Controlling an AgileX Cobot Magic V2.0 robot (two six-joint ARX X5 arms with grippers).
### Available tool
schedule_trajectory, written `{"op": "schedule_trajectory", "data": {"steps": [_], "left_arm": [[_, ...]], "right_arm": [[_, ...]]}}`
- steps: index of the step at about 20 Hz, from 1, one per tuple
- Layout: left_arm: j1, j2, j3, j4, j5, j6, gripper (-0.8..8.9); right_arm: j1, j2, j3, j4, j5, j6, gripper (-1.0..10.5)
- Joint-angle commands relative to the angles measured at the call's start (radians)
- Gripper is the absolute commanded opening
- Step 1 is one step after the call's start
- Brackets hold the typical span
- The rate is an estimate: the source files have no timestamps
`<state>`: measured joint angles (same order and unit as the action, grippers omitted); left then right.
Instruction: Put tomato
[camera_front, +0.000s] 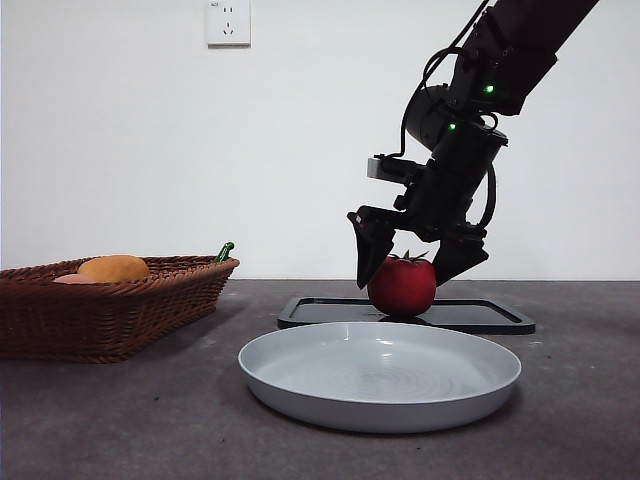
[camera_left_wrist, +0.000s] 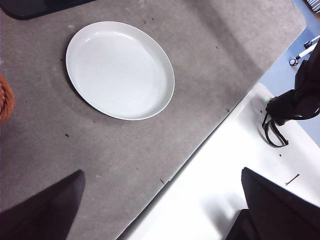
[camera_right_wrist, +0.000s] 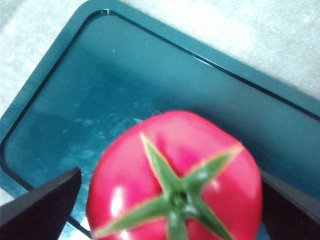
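- Right claw (camera_front: 417, 268) at right of centre in the front view, hanging from the arm that enters at the upper right, jaws apart and straddling the tomato (camera_front: 402, 286), one jaw on either side.
- Tomato resting on the dark tray (camera_front: 500, 318), right of centre in the frame, just behind the white plate (camera_front: 380, 375); green crown pointing up.
- In the right wrist view, tomato (camera_right_wrist: 175, 180) filling the lower middle of the frame, directly between the two dark jaw tips at the lower corners; tray (camera_right_wrist: 75, 115) beneath it.
- Key relation: tomato straight below and between the jaws, round with no long axis to favour, crown upward; closing alone probably enough to grip.
- Contact of the jaws with the skin not clear; small gaps seem to show at both sides.
- Left claw (camera_left_wrist: 160, 210) waiting, jaws wide apart at the lower corners of the left wrist view, over the table (camera_left_wrist: 150, 150) edge; plate (camera_left_wrist: 120, 70) at upper left there, well apart from it.
- Right arm clearly the nearer one to the tomato.
- Wicker basket (camera_front: 100, 310) at lower left of the front view, holding an orange fruit (camera_front: 114, 268).
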<state>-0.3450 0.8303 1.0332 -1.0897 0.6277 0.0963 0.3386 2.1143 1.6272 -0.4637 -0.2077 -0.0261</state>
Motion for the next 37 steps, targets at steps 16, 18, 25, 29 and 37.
{"op": "schedule_trajectory", "data": {"steps": [16,18,25,29,37], "left_arm": [[-0.005,0.006,0.023,0.013,0.005,0.023,4.96],[-0.005,0.006,0.022,0.013,0.005,0.023,4.96],[-0.005,0.006,0.023,0.013,0.005,0.023,4.96],[-0.005,0.006,0.023,0.013,0.005,0.023,4.96],[-0.005,0.006,0.022,0.013,0.005,0.023,4.96]], "right_arm": [[0.08,-0.648,0.022,-0.516,0.024,0.018,5.7],[0.103,-0.705,0.01,-0.554,0.024,0.018,5.7],[0.148,-1.044,-0.351,-0.499,0.017,0.036,5.7],[0.162,-1.222,-0.553,-0.49,-0.07,0.054,5.7],[0.169,-1.393,-0.713,-0.489,-0.135,0.079,5.7]]}}
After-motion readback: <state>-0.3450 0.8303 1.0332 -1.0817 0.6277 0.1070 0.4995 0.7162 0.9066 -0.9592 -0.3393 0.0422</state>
